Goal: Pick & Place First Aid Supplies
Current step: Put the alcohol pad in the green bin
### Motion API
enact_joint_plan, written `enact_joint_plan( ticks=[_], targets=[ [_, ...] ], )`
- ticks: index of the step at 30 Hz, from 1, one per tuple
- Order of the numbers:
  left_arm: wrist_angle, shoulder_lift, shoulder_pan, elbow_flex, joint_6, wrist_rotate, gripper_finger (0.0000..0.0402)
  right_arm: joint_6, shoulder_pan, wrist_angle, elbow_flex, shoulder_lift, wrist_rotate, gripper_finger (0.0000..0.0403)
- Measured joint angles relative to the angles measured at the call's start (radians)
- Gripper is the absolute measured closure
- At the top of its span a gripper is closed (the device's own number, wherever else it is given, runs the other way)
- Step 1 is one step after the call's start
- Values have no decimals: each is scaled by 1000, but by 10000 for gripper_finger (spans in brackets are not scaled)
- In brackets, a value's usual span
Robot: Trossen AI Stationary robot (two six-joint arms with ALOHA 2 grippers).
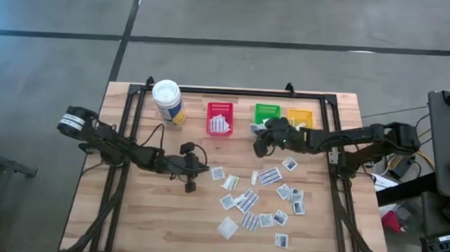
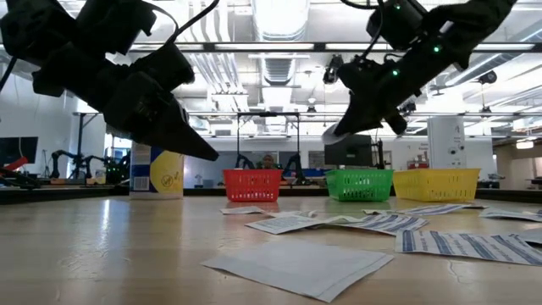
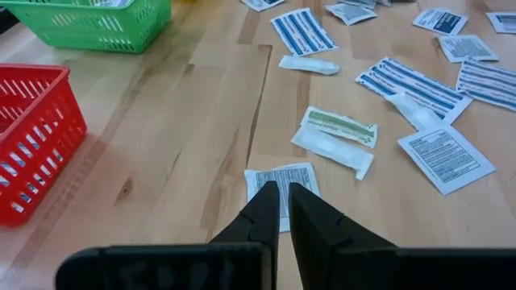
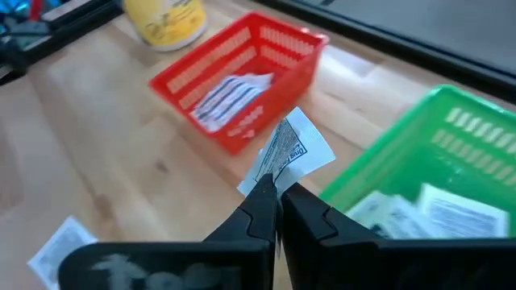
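Note:
Many small white first aid packets (image 1: 261,197) lie flat and scattered on the wooden table's middle and right. My right gripper (image 1: 259,149) hangs above the table in front of the gap between the red bin (image 4: 242,76) and the green bin (image 4: 435,153), shut on one printed packet (image 4: 290,149). My left gripper (image 3: 278,193) hovers left of the scatter, its fingers shut with nothing between them, just above a printed square packet (image 3: 284,179) that lies flat on the wood. In the low view its tip (image 2: 207,152) stands clear of the tabletop. My right gripper pinches the printed packet by its lower edge (image 4: 272,176) between its two fingertips. The fingers slant down from the table's right side. The packet sticks up past the fingertips, tilted, and is lifted clear of the table.
Along the far edge stand a white canister with a yellow label (image 1: 167,100), the red bin (image 1: 220,118) holding striped packets, the green bin (image 1: 267,113) holding packets, and a yellow bin (image 1: 300,117). Black frame rails (image 1: 133,106) run down both table sides.

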Motion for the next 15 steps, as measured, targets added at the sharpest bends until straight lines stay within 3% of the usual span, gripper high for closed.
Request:
enact_joint_plan(
  ticks=[10,15],
  targets=[
    [4,0,3,1,19,-6,372,24,-118,2,-48,-26,-18,394],
    [7,2,23,1,34,-5,372,54,-183,1,-57,18,-87,394]
  ],
)
